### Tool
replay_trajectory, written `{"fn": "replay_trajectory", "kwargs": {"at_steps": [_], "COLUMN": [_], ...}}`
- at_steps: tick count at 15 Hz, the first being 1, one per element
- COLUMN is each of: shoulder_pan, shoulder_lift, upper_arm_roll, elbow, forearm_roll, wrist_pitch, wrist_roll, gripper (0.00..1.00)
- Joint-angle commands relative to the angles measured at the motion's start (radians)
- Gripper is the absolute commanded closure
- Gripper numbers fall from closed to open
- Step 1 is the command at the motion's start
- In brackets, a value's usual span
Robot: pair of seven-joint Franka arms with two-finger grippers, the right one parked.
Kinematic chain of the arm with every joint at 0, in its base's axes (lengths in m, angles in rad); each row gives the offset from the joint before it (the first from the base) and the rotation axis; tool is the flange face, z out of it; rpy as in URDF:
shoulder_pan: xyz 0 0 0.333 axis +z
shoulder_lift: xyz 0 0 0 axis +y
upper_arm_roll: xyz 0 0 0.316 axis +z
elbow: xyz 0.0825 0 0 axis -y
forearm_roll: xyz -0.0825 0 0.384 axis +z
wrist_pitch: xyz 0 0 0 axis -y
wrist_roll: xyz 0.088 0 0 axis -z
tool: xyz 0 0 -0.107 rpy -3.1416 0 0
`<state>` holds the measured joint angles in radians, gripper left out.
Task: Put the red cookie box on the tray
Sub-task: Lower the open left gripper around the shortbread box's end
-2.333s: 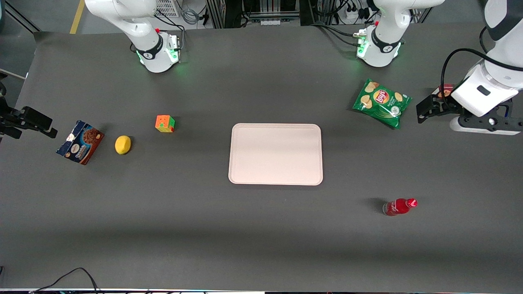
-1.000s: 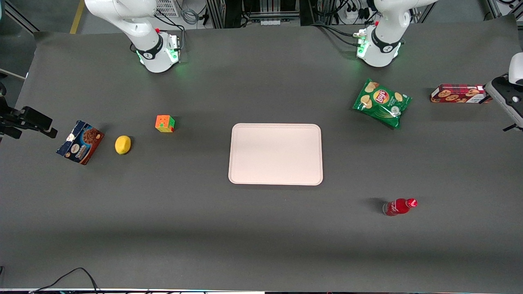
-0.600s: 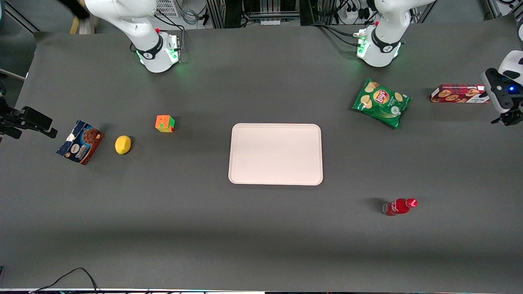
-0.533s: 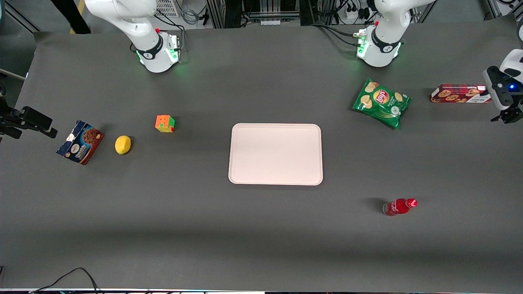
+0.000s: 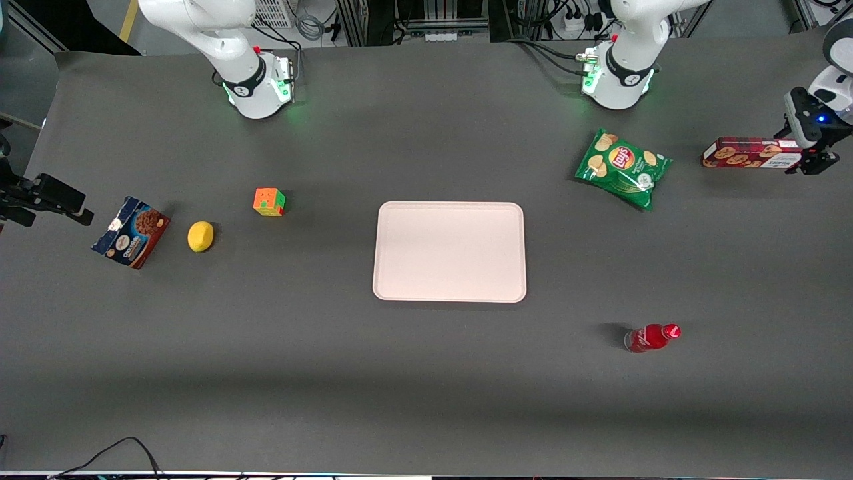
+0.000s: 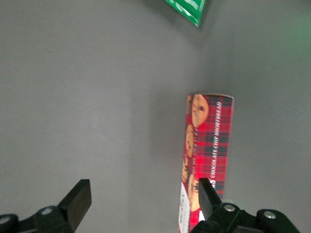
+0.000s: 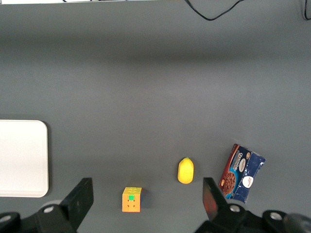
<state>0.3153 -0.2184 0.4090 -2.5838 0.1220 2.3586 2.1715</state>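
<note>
Dark-red and tartan-patterned, your red cookie box point(image 5: 750, 153) lies flat on the grey table point(image 5: 426, 373) at the working arm's end — well apart from the pale pink tray point(image 5: 449, 251), with a green chip bag point(image 5: 623, 168) between them. Your gripper point(image 5: 808, 155) sits at the box's outer end, its fingers point(image 6: 206, 194) spread wide and holding nothing — both fingers are still well above the box.

The gripper point(image 5: 814, 157) covers the red cookie box's point(image 5: 750, 153) end (its label patch unreadable).
</note>
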Motion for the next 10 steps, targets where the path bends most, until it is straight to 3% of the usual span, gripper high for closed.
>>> {"fn": "replay_trajectory", "kwargs": {"at_steps": [1,10], "shoulder_pan": [0.062,0.102], "shoulder_lift": [-0.042,0.066], "upper_arm_roll": [0.013,0.154], "elbow": [-0.068,-0.122], "forearm_roll": [0.011,0.011], "wrist_pitch": [0.074,0.266], "wrist_roll": [0.132,0.327], "gripper": [0.02,0.02]}}
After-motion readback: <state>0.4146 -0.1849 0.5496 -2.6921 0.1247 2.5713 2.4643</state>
